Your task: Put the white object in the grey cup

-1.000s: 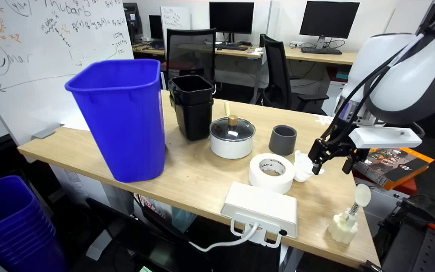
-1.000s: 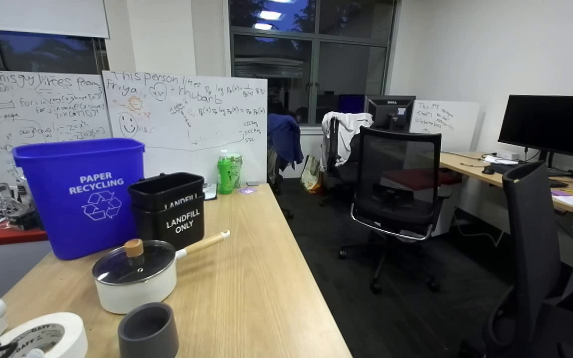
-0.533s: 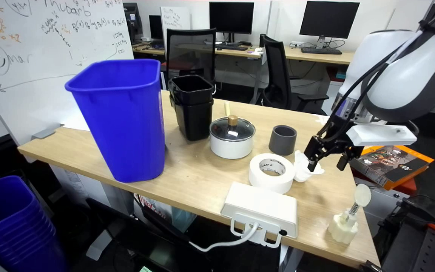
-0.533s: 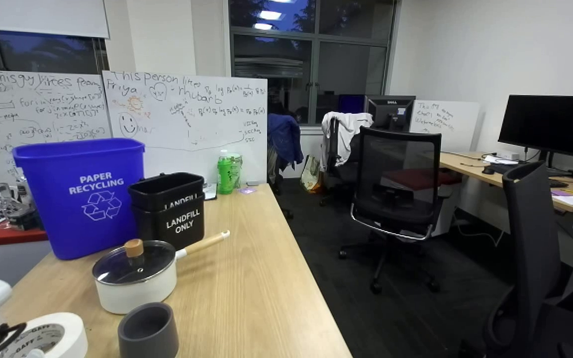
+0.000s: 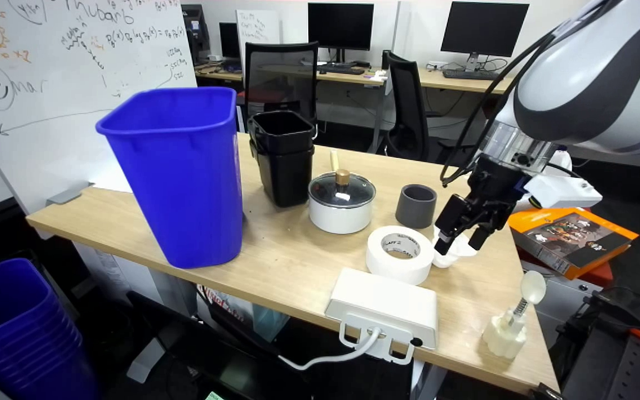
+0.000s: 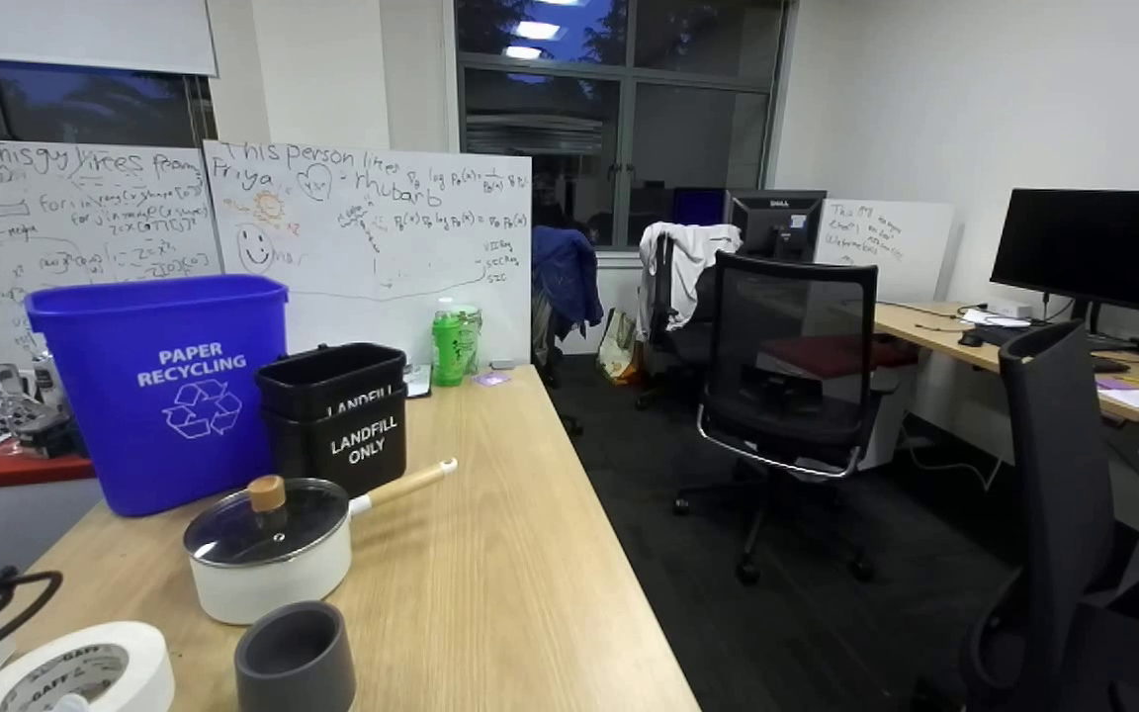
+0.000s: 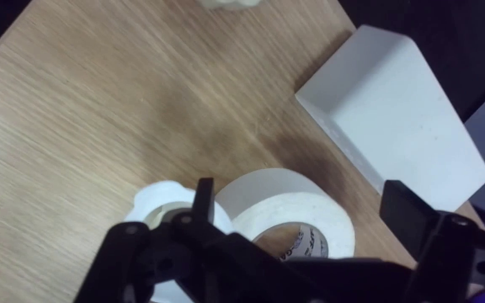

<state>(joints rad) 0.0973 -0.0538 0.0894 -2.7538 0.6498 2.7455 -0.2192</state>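
The dark grey cup (image 5: 415,206) stands upright on the table; it also shows in an exterior view (image 6: 295,658). A small white object (image 5: 454,254) of uneven outline lies beside the white tape roll (image 5: 378,261), partly hidden by my gripper. In the wrist view the white object (image 7: 158,193) shows a round opening and is partly behind one finger. My gripper (image 5: 460,243) is tilted, open and empty, above the white object. In the wrist view the gripper (image 7: 299,187) has its fingers wide apart with the tape roll (image 7: 297,206) seen between them.
A white box (image 5: 384,308) with a cable sits at the table edge. A lidded white pot (image 5: 341,214), black bins (image 5: 284,166) and a blue bin (image 5: 181,183) stand farther along. A cream bottle-like item (image 5: 506,333) stands near the table's end.
My gripper has moved left in an exterior view, tilted, and come over the white object. The cup, the tape roll and the white object have not visibly moved.
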